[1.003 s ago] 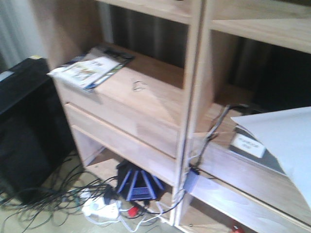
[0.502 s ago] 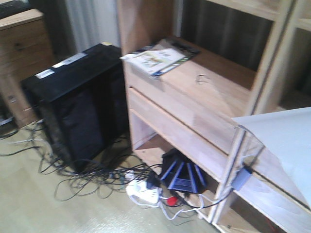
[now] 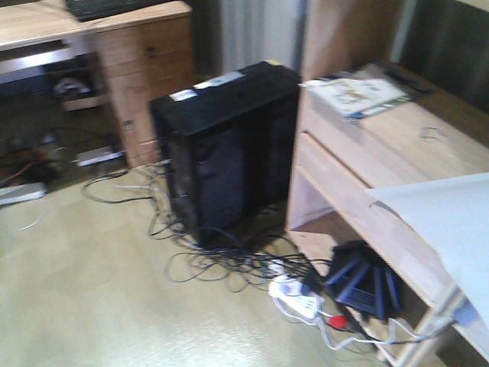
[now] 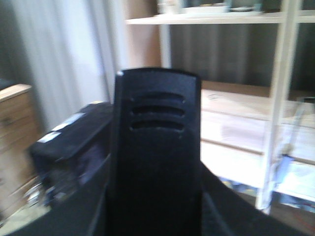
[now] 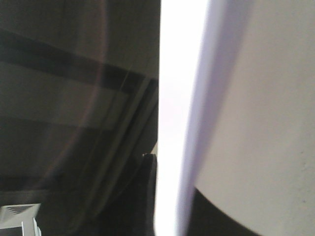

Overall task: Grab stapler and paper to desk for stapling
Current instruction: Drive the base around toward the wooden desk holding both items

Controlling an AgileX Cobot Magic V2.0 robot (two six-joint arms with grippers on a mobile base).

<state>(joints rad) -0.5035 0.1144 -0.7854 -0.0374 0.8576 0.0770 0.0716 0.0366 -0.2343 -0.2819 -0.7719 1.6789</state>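
Note:
The black stapler (image 4: 156, 142) fills the middle of the left wrist view, seen end-on with three slots near its top. My left gripper (image 4: 155, 209) is shut on it; the dark fingers flank its lower part. The white paper (image 3: 451, 222) juts in from the right edge of the front view. In the right wrist view the paper (image 5: 172, 108) runs upright through my right gripper (image 5: 170, 196), which is shut on it, with one dark finger (image 5: 147, 196) pressed to its left face. A wooden desk (image 3: 137, 46) with a keyboard on top stands at the far left.
A black computer tower (image 3: 221, 145) stands on the floor mid-view with tangled cables (image 3: 221, 260) and a white power strip (image 3: 294, 298) in front. The wooden shelf unit (image 3: 367, 176) with a magazine (image 3: 355, 95) on it is at right; a blue-black router (image 3: 363, 283) sits beneath.
The front view has swung left: the shelf unit slid to the right, the computer tower moved to the middle and the desk came into view. The paper keeps its place at the right edge.

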